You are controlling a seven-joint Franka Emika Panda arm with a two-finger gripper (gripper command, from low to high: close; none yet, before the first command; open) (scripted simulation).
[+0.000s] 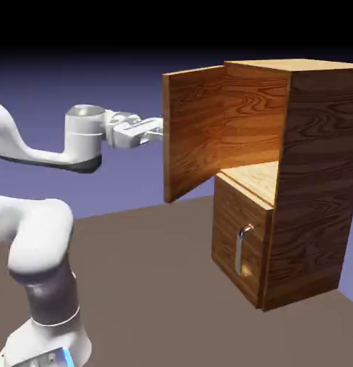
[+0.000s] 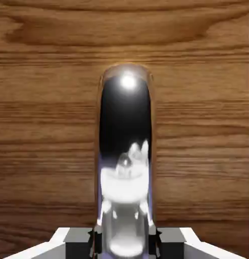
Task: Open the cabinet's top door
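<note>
Swinging well out from the cabinet [image 1: 311, 179], the top door [image 1: 197, 132] stands open at a wide angle, its free edge pointing toward the arm [image 1: 36, 236] and its hinged edge meeting the cabinet's front upper corner. Behind the door the upper compartment shows open, with a pale wood shelf [image 1: 254, 179] at its floor. Below it the shorter lower panel [image 1: 240, 244] sits shut, its short silver handle [image 1: 243, 247] upright near the panel's middle. Bare brown table [image 1: 157, 287] lies between the arm's base and the cabinet (nothing stands on that stretch), and open air lies under the door's bottom edge.

At the door's free edge the gripper [image 1: 156, 132] reaches level from the exterior view's left, touching the door's outer face. In the hand view, the long silver handle [image 2: 126, 152] fills the middle, running up from between the two grey fingertips [image 2: 78, 243] against wood grain. The jaws sit tight against either side of the bar, clamped on it, with no gap showing.
</note>
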